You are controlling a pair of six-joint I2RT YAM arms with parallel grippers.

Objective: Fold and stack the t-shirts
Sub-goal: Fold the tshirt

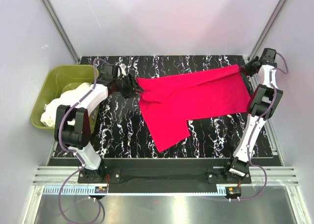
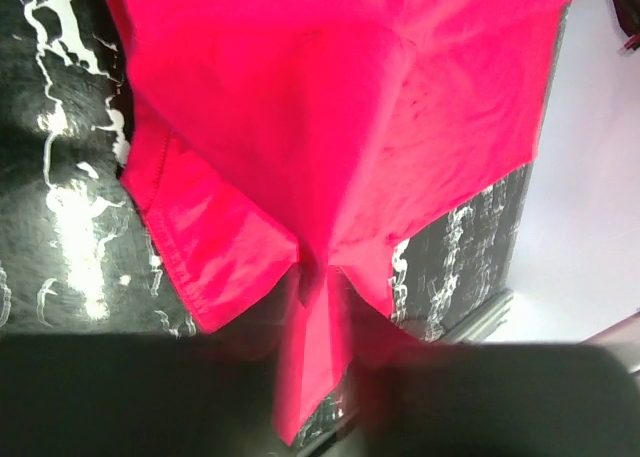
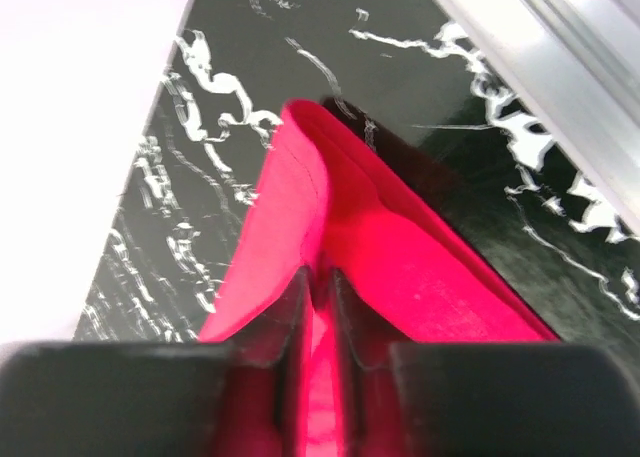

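Note:
A crimson-red t-shirt [image 1: 196, 99] lies spread over the black marbled table, stretched between my two grippers. My left gripper [image 1: 131, 87] is at the shirt's left end. In the left wrist view the red cloth [image 2: 330, 107] gathers to a pinch between my blurred fingers [image 2: 320, 307], and how far apart they stand is unclear. My right gripper [image 1: 244, 68] is at the far right corner. Its fingers [image 3: 320, 282] stand close together with a fold of the red cloth [image 3: 400, 267] between them. White cloth [image 1: 49, 113] shows in the tub at the left.
An olive-green tub [image 1: 54, 82] stands on the table's left end beside my left arm. Grey walls and metal posts close in the back and sides. A metal rail [image 3: 560, 67] runs along the table's right edge.

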